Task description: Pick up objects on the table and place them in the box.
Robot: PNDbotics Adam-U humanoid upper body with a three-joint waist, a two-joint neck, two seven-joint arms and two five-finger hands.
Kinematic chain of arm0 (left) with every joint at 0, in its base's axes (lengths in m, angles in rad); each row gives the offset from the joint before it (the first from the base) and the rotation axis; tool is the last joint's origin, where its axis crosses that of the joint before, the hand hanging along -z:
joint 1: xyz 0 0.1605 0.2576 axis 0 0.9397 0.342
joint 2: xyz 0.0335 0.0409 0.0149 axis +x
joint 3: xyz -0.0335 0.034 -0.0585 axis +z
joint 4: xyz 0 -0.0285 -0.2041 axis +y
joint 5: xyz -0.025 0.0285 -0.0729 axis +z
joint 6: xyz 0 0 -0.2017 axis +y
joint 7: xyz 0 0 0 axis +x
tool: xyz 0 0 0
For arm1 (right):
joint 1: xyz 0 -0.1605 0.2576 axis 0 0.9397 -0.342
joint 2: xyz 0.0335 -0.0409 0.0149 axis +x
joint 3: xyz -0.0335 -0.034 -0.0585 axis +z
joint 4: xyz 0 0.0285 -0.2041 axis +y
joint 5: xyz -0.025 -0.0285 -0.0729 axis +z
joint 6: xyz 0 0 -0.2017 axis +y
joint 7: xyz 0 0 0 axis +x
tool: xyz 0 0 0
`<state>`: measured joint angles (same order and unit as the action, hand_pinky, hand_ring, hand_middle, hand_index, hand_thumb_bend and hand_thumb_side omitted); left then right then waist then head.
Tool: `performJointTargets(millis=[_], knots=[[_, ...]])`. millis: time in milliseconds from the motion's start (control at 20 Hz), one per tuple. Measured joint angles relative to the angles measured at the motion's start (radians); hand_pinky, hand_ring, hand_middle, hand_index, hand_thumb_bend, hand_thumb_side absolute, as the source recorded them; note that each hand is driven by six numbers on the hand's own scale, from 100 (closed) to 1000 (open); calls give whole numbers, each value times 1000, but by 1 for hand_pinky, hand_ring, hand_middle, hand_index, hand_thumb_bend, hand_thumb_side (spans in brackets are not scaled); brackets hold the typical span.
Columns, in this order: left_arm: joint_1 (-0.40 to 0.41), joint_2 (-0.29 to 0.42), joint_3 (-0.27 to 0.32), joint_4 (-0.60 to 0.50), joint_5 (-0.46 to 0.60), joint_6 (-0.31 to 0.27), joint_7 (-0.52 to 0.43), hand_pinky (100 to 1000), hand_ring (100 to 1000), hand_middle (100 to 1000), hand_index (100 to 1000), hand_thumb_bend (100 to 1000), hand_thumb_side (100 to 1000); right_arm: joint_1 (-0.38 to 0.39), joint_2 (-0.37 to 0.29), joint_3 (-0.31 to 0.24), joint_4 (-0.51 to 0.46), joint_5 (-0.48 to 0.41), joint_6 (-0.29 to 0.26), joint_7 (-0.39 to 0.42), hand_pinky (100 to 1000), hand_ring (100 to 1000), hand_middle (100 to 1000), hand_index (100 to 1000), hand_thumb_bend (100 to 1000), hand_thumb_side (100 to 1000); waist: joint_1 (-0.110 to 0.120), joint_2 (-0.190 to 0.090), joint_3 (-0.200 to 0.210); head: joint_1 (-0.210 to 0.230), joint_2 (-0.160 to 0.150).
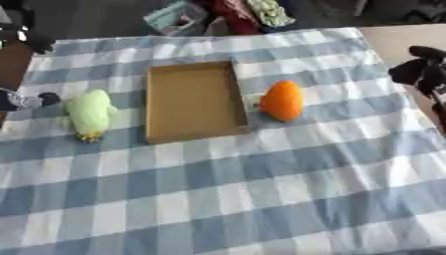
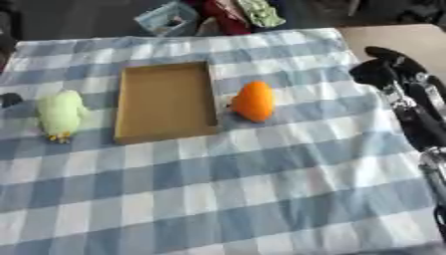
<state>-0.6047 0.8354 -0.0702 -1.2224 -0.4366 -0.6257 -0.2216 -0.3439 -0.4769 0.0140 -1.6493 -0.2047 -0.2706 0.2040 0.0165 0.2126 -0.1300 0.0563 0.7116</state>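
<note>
An open, shallow cardboard box (image 1: 193,102) lies on the checked cloth, and nothing shows inside it. An orange rounded toy (image 1: 282,100) rests just off the box's right wall. On the other side of the box lies a pale green plush toy (image 1: 89,113) with small yellow feet. My right hand (image 2: 382,70) hovers at the table's right edge, well right of the orange toy, open and holding nothing. Only a small part of my left hand (image 1: 24,100) shows at the left edge, close to the green plush.
A blue and white checked cloth (image 1: 226,199) covers the table, with a wide stretch of it in front of the box. Beyond the far edge sit cluttered items, among them a light blue object (image 1: 177,17). Bare tabletop (image 2: 400,37) shows at the back right.
</note>
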Motion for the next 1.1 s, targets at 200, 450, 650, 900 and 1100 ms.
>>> performJointTargets(millis=[200, 450, 650, 900, 1100], knots=[[-13, -10, -18, 27, -60, -26, 4, 783, 696, 687, 857, 563, 327, 0, 1, 5, 2, 0, 0, 1, 819, 783, 665, 885, 100, 669, 0, 0, -5, 3, 0], [-26, -37, -30, 71, -122, -40, 10, 779, 691, 683, 858, 550, 349, 0, 6, 5, 3, -1, 1, 6, 819, 783, 665, 885, 100, 670, 0, 0, -12, 6, 0], [-39, -62, -32, 114, -166, -45, 14, 777, 692, 684, 859, 552, 359, 0, 6, 8, 3, -3, 1, 9, 820, 783, 665, 885, 100, 674, 0, 1, -19, 7, 0], [-50, -86, -34, 164, -219, -49, 28, 774, 689, 681, 860, 552, 372, 0, 6, 12, 4, -7, 3, 12, 820, 784, 665, 885, 100, 677, 0, 4, -32, 11, 0], [-52, -97, -37, 188, -258, -54, 40, 774, 692, 688, 866, 563, 393, 0, 6, 12, 4, -9, 2, 13, 821, 784, 664, 885, 100, 678, 0, 4, -36, 11, 0]])
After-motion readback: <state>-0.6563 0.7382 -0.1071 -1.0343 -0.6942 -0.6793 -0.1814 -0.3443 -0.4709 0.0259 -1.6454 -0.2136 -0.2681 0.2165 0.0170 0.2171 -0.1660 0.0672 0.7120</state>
